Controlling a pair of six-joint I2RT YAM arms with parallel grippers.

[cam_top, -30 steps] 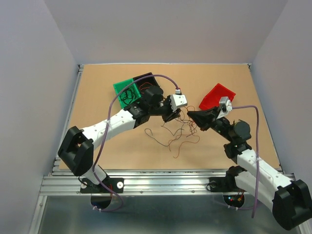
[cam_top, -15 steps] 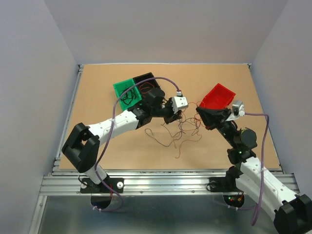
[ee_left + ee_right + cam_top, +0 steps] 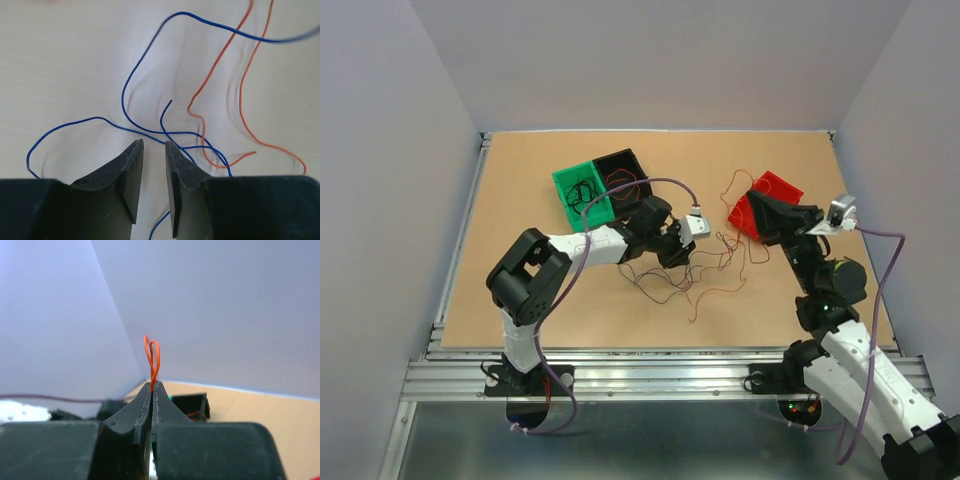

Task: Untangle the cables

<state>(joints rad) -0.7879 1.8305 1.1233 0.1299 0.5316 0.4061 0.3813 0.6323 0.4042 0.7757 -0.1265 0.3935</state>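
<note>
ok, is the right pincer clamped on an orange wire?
Yes, the right pincer is shut, with an orange wire loop sticking up out of it.

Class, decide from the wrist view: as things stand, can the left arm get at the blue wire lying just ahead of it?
Probably yes. The left gripper sits right at the blue wire, jaws a little apart, nothing covering it; only the orange wires cross it off to one side.
</note>
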